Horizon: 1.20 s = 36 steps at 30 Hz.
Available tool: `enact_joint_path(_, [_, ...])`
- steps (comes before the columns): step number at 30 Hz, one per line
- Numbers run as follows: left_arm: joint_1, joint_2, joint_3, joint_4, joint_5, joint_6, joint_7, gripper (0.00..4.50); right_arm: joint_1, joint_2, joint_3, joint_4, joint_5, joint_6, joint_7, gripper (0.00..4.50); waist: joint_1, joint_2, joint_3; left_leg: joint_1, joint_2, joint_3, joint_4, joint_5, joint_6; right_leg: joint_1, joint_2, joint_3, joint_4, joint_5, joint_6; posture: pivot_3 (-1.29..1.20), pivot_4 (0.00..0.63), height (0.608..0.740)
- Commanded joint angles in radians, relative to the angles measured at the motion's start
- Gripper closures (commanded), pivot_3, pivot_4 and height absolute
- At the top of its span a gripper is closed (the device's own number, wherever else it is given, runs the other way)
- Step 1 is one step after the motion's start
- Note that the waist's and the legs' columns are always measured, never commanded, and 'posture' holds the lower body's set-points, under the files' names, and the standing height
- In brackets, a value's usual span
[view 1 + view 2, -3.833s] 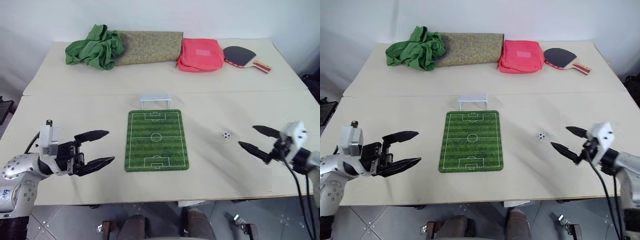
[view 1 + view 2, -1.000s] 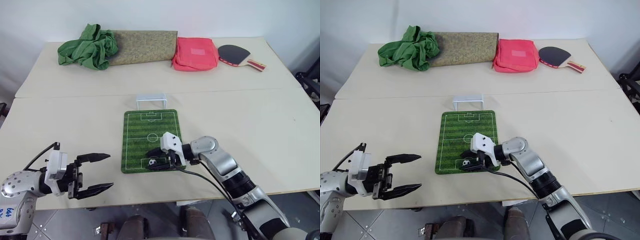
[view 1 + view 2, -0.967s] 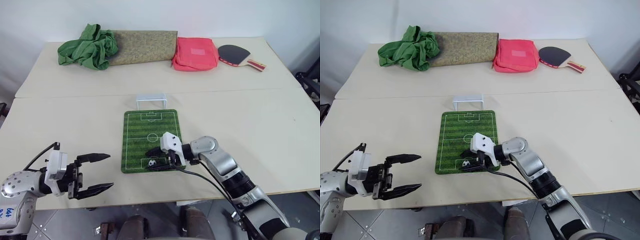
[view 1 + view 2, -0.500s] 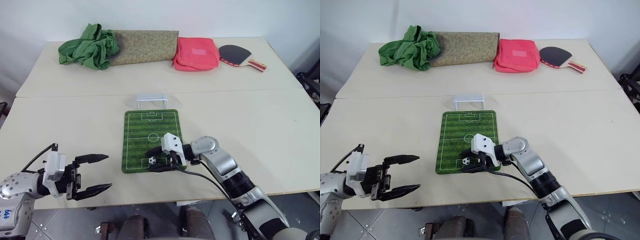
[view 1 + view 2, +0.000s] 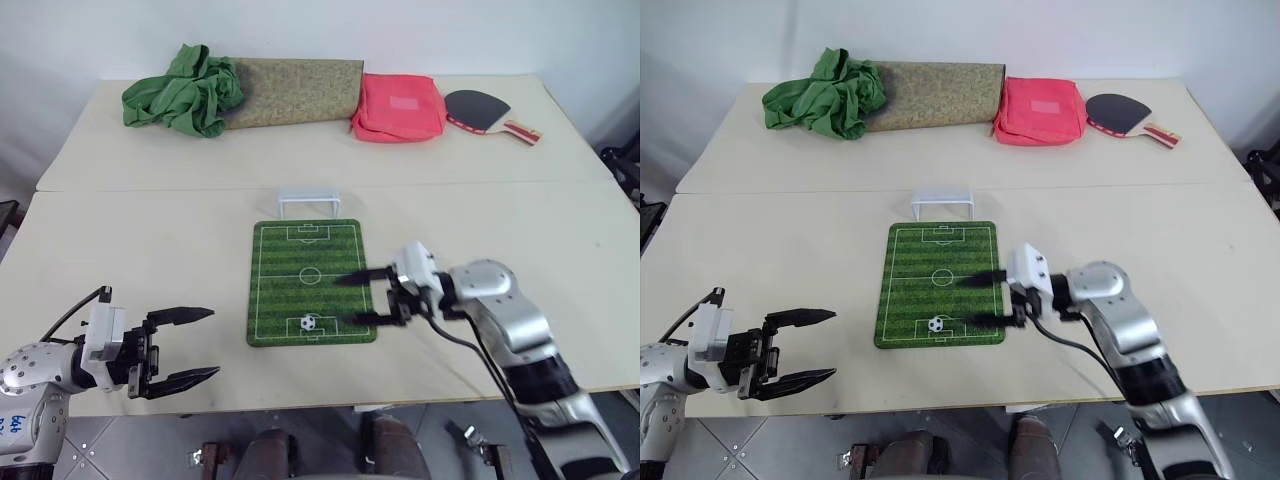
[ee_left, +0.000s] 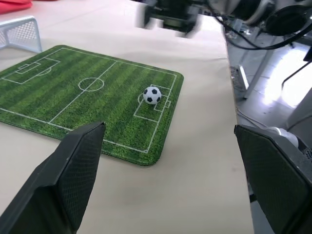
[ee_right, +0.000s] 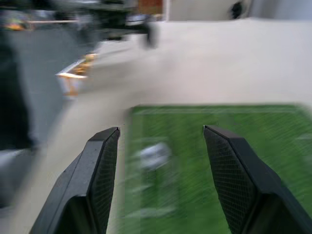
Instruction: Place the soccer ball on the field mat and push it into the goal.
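Observation:
The soccer ball (image 5: 308, 323) rests free on the near end of the striped green field mat (image 5: 311, 262), inside the near penalty box. The white goal (image 5: 307, 202) stands just past the mat's far edge. My right gripper (image 5: 355, 299) hovers open over the mat's near right edge, fingers pointing left, a short way right of the ball and holding nothing. My left gripper (image 5: 205, 344) is open and empty over the table's front left, well left of the mat. The left wrist view shows the ball (image 6: 152, 95) on the mat (image 6: 73, 102).
Along the table's far edge lie a green cloth bundle (image 5: 180, 92), a rolled brown mat (image 5: 290, 92), a pink pouch (image 5: 402, 106) and a table-tennis paddle (image 5: 485, 110). A seam (image 5: 120, 190) crosses the table behind the goal.
My right gripper has let go of the ball on the mat and drawn back to the right and up, jaws open. The ball is now in the near penalty box. The left gripper has moved down a little.

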State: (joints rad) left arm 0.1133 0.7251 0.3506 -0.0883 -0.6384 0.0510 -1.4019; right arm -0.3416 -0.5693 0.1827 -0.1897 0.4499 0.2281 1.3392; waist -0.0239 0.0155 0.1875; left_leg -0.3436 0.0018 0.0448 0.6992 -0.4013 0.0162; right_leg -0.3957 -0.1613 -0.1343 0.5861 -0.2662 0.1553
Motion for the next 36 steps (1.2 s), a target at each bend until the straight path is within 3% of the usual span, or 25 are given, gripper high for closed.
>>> enact_joint_path(1, [-0.008, 0.015, 0.002, 0.01, 0.004, -0.022, -0.022, 0.0, 0.088, -0.038, -0.012, -0.102, 0.035, -0.003, 0.011, 1.06, -0.003, 0.0, 0.0, 0.0, 0.0, 0.001, 0.0, 0.0, 0.0, 0.0, 0.0, 0.001, -0.001, 0.0, 0.0, 0.0, 0.15, 0.74])
enact_joint_path(4, [-0.013, 0.014, -0.009, 0.009, 0.004, -0.027, -0.032, 0.0, 0.144, -0.047, 0.026, -0.109, -0.031, -0.072, 0.002, 0.05, -0.004, 0.0, 0.0, 0.003, 0.001, 0.004, 0.0, 0.0, 0.0, 0.001, 0.0, 0.003, 0.0, 0.0, 0.0, 0.0, 0.15, 0.74])
enact_joint_path(11, [-0.029, 0.005, -0.021, 0.035, 0.021, -0.059, -0.036, 0.0, 0.114, 0.073, 0.157, -0.052, -0.151, -0.108, -0.099, 0.01, -0.003, 0.0, 0.0, 0.007, 0.002, 0.003, 0.001, 0.0, 0.0, 0.001, 0.0, 0.005, 0.003, 0.0, 0.0, 0.0, 0.15, 0.74])
enact_joint_path(14, [-0.022, 0.0, -0.009, 0.027, 0.018, -0.064, -0.018, 0.0, 0.101, 0.116, 0.187, -0.044, -0.155, -0.086, -0.132, 0.55, -0.003, 0.0, 0.0, 0.007, 0.001, 0.0, 0.001, 0.0, 0.0, 0.001, 0.0, 0.005, 0.003, 0.0, 0.0, 0.0, 0.15, 0.74])
enact_joint_path(20, [0.024, -0.003, 0.008, -0.014, 0.01, -0.056, 0.015, 0.0, 0.1, 0.125, 0.235, -0.011, -0.197, -0.076, -0.154, 2.51, -0.003, 0.0, 0.0, 0.006, 0.001, -0.003, 0.0, 0.0, 0.0, 0.001, 0.0, 0.004, 0.002, 0.0, 0.0, 0.0, 0.15, 0.74])
enact_joint_path(26, [0.048, 0.0, 0.013, -0.037, 0.0, -0.027, 0.062, 0.0, 0.058, 0.205, 0.268, 0.118, -0.281, -0.134, -0.234, 4.49, -0.004, -0.001, 0.0, 0.007, 0.001, -0.003, 0.001, 0.0, 0.0, 0.002, 0.0, 0.004, 0.003, 0.0, 0.0, 0.0, 0.15, 0.74])
enact_joint_path(36, [0.065, 0.0, 0.01, -0.051, 0.002, -0.013, 0.08, 0.0, -0.052, 0.285, 0.23, 0.295, -0.29, -0.175, -0.279, 4.49, -0.009, -0.002, -0.001, 0.008, 0.003, -0.002, 0.001, 0.0, -0.001, 0.002, 0.001, 0.006, 0.004, 0.0, -0.001, 0.0, 0.15, 0.74])
